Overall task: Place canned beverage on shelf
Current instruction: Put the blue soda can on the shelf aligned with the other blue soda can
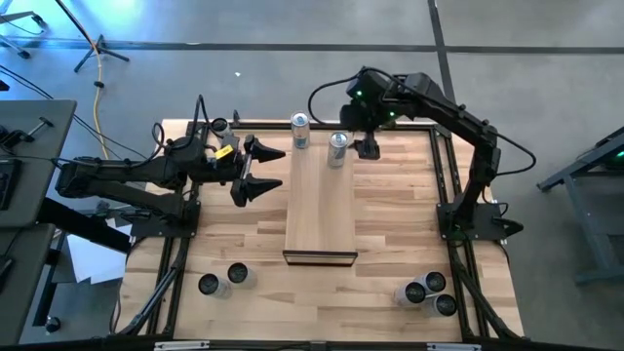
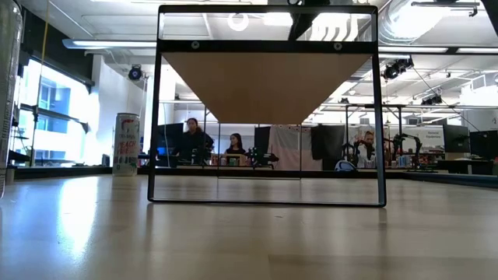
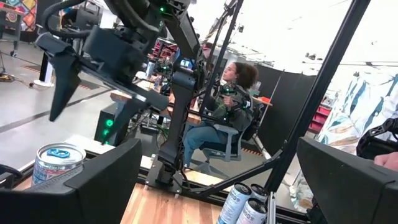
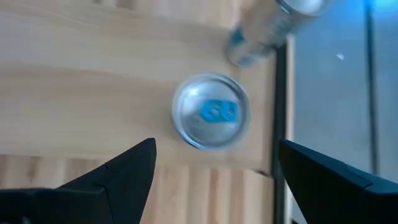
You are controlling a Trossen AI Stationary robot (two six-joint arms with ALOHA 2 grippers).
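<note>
My shelf (image 1: pixel 320 210) is a long narrow wooden platform running down the middle of the bench (image 1: pixel 390 263), raised on a thin black frame. Two cans stand upright at its far end: one can (image 1: pixel 300 132) near the far left corner and a second can (image 1: pixel 337 148) near the far right corner, a little apart from each other.

My right tool (image 1: pixel 367 148) hangs just beside the second can, on its right, with fingers spread and nothing between them. From my right wrist I look straight down on that can's silver lid with a blue tab (image 4: pixel 210 119); it sits on the shelf ahead of my open fingers (image 4: pixel 127 168), not between them.

My left tool (image 1: pixel 255 171) points toward the shelf's left edge, fingers wide apart and empty.

More cans wait on the bench near me: two at the left (image 1: pixel 222 280) and three at the right (image 1: pixel 427 292).

From bench height I see the shelf's frame (image 2: pixel 266 109) and one tall can (image 2: pixel 126 145) to its left. People sit at desks in the room behind
</note>
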